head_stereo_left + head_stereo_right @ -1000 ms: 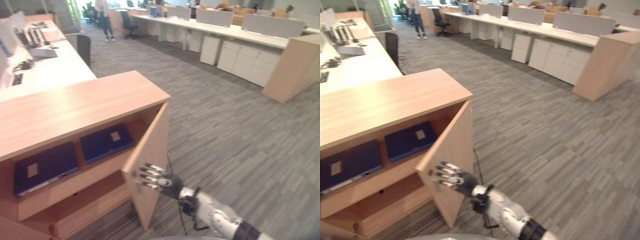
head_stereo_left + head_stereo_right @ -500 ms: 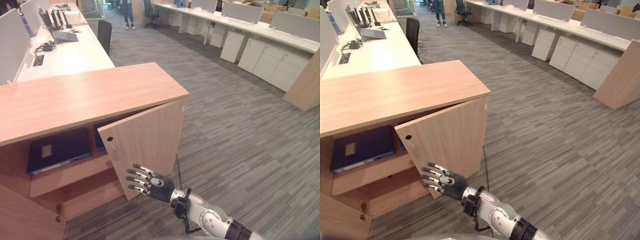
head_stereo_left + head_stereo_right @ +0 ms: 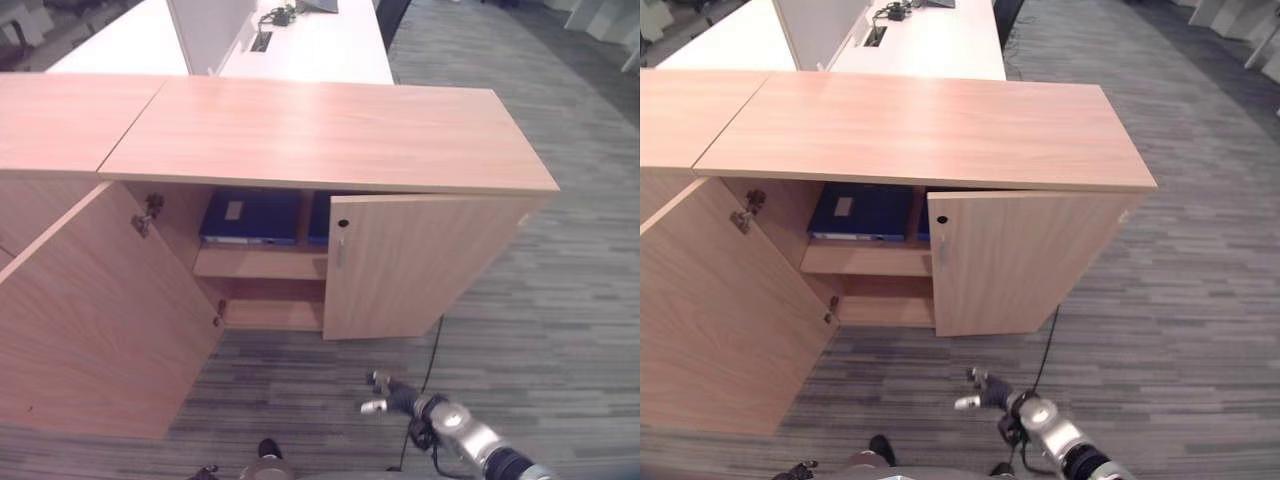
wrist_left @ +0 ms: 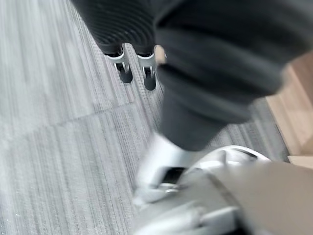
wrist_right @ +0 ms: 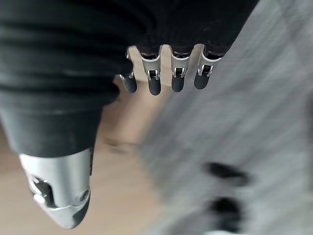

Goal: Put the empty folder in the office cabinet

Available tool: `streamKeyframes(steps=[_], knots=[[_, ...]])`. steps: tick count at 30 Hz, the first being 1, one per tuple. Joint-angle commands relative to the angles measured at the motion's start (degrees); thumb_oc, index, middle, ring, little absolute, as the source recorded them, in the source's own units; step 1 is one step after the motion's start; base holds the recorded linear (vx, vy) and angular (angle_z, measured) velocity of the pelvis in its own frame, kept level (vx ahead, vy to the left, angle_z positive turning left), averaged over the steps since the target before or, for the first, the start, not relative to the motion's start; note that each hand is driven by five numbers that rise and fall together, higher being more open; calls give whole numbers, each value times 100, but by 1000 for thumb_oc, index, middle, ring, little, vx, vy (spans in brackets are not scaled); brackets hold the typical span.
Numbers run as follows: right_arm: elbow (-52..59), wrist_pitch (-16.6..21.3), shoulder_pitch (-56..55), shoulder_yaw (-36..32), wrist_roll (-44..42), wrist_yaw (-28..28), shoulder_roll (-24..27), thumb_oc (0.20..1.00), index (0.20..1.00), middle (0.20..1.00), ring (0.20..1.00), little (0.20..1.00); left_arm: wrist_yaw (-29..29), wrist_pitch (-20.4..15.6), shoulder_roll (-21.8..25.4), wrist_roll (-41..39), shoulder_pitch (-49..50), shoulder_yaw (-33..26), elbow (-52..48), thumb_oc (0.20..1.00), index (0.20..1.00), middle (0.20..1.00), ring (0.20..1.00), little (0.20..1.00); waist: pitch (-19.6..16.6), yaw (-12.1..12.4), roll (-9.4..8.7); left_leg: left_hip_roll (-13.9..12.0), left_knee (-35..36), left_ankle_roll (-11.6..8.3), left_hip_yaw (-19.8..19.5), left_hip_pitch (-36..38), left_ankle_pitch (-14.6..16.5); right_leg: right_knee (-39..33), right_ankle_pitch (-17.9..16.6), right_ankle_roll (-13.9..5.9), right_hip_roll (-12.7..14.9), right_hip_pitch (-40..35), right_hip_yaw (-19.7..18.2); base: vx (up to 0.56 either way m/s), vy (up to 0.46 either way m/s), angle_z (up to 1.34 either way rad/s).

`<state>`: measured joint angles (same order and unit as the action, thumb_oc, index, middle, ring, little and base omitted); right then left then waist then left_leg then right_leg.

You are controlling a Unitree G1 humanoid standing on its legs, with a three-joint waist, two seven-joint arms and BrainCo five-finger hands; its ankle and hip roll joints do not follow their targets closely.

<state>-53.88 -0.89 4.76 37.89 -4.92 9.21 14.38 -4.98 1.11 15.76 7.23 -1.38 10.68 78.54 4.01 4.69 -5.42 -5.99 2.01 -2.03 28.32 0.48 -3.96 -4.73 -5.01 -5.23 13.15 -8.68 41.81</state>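
Folder [image 3: 250,216] lies on the cabinet [image 3: 330,135] shelf — desk [image 3: 300,40] behind.

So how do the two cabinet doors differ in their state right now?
The left cabinet door is swung wide open, its inner face and hinge showing. The right cabinet door is nearly shut, hiding most of the second blue folder. Both are the same light wood.

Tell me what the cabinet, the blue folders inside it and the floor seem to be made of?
The cabinet looks like light wood-grain board, probably laminate: even streaks, smooth matt top. The blue folders on its upper shelf look like plastic or coated card, each flat and dark, one with a pale label; which of the two materials is unclear. The floor seems to be grey carpet tile, with fine stripes in squares.
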Motion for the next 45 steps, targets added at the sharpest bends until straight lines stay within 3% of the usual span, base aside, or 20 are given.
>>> streamKeyframes(steps=[1,3,5,6,8,9,10,11,12,13,14,15,20,27,31,39,41,42,43,45], knots=[[-909,51,264,-475,444,-418,-303,1000,1000,1000,1000,1000,20,-49,-322,218,-57,274,371,1000,1000,1000,1000,1000,-409,257,408,396,129,148,-756,-78,381,677,713,-218,352,6,125,175,311,101],[-1179,17,262,-684,357,-484,-381,1000,1000,1000,1000,1000,22,-50,-365,252,-63,350,353,1000,1000,1000,1000,1000,-403,261,447,539,186,217,-917,-7,423,951,679,-249,555,-30,224,122,203,101],[-1560,-21,256,-1133,112,-654,-437,1000,1000,1000,1000,1000,12,-72,-425,254,-136,491,296,1000,1000,1000,1000,1000,-331,205,492,797,261,348,-1297,124,523,1619,279,-387,1013,-28,258,126,198,105],[-1818,3,281,-1449,-95,-789,-453,1000,1000,1000,1000,1000,-28,-119,-477,151,-235,674,210,1000,1000,1000,1000,1000,-282,34,577,878,280,421,-1727,157,548,1978,153,-360,1182,108,-167,103,156,127],[-2079,1,352,-1586,-191,-874,-459,1000,1000,1000,1000,1000,-57,-183,-513,9,-267,761,150,1000,1000,1000,1000,1000,-270,-49,694,845,299,365,-2041,131,531,1882,440,-225,971,457,-925,54,14,168],[-2159,3,346,-1643,-261,-861,-464,1000,1000,1000,1000,1000,-40,-226,-534,-52,-257,815,155,1000,1000,1000,1000,1000,-259,-102,756,819,299,327,-2267,118,497,1689,703,-145,696,673,-1422,39,-56,114],[-2165,6,347,-1643,-263,-859,-463,1000,1000,1000,1000,1000,-41,-229,-536,-55,-256,817,157,1000,1000,1000,1000,1000,-270,-89,764,797,299,310,-2259,111,502,1696,727,-121,674,690,-1432,79,-79,69],[-2207,14,337,-1708,-341,-868,-445,1000,1000,1000,1000,1000,-23,-245,-543,-122,-251,815,174,1000,1000,1000,1000,1000,-232,-165,786,811,299,298,-2526,149,486,1459,863,-104,372,845,-1987,62,-73,86],[-2239,17,335,-1777,-488,-884,-436,1000,1000,1000,1000,1000,-49,-261,-511,-203,-303,800,225,1000,1000,1000,1000,1000,-133,-308,751,919,299,357,-2936,130,366,1102,764,-132,-139,1130,-2920,112,-82,141],[-2229,28,344,-1773,-545,-899,-420,1000,1000,1000,1000,1000,-54,-276,-501,-321,-337,773,221,1000,1000,1000,1000,1000,-103,-357,707,985,299,366,-3113,141,379,998,733,-153,-381,1254,-3278,61,-48,159],[-2229,28,346,-1773,-545,-899,-420,1000,1000,1000,1000,1000,-54,-277,-501,-321,-338,772,221,1000,1000,1000,1000,1000,-113,-356,707,985,299,366,-3112,127,374,989,722,-153,-382,1264,-3278,123,-78,147],[-2328,18,359,-1866,-631,-911,-375,1000,1000,1000,1000,1000,-5,-284,-480,-659,-409,602,158,1000,1000,1000,1000,1000,-143,-290,614,1117,299,378,-3382,123,388,698,608,-201,-466,1116,-3316,108,-92,113],[-2564,16,258,-2012,-518,-893,-316,1000,1000,1000,1000,1000,50,-351,-335,-1494,-289,-70,24,1000,1000,1000,1000,1000,-411,-109,638,1058,299,244,-3701,121,366,126,577,-152,-642,694,-2856,141,-102,89],[-2473,135,-10,-2180,-661,-961,-288,1000,1000,1000,1000,1000,-197,-471,114,-2044,-279,-773,-279,1000,1000,1000,1000,1000,-528,38,572,956,299,112,-3892,129,363,-27,702,-98,-752,489,-2590,58,-74,20],[-2510,180,-199,-2368,-782,-1015,-257,1000,1000,1000,1000,1000,-433,-661,419,-2703,-343,-1203,-1017,1000,1000,1000,1000,1000,-563,83,558,893,299,42,-3973,149,369,-27,831,-63,-792,386,-2425,18,-82,16],[-2530,177,-343,-2677,-705,-1078,-70,1000,1000,1000,1000,1000,-719,-811,983,-2625,-478,-1296,-2440,1000,1000,1000,1000,1000,-389,61,583,752,158,-196,-4119,72,348,-27,979,32,-832,262,-2138,-21,-97,13],[-2449,171,-321,-2673,-653,-1094,62,1000,1000,1000,1000,1000,-734,-795,1250,-2553,-718,-1304,-2692,1000,1000,1000,1000,1000,-57,-16,555,666,-818,-418,-3764,-484,473,56,1040,137,-779,202,-2032,-157,-107,31],[-2448,170,-317,-2672,-652,-1094,61,1000,1000,1000,1000,1000,-733,-793,1252,-2553,-719,-1307,-2694,1000,1000,1000,1000,1000,-63,-17,556,668,-862,-417,-3763,-516,494,60,1040,137,-780,216,-2034,-96,-41,35],[-2441,147,-235,-2671,-612,-1093,165,1000,1000,1000,1000,1000,-763,-805,1421,-2543,-877,-1347,-2735,1000,1000,1000,1000,1000,30,-29,543,554,-1300,-531,-3485,-840,304,63,1054,160,-780,175,-2066,-4,20,24],[-2472,103,-189,-2731,-600,-1091,249,1000,1000,1000,1000,1000,-766,-777,1572,-2501,-939,-1408,-2828,1000,1000,1000,1000,1000,20,-75,520,234,-1158,-479,-3255,-876,229,64,1056,101,-726,164,-2134,66,61,0]])
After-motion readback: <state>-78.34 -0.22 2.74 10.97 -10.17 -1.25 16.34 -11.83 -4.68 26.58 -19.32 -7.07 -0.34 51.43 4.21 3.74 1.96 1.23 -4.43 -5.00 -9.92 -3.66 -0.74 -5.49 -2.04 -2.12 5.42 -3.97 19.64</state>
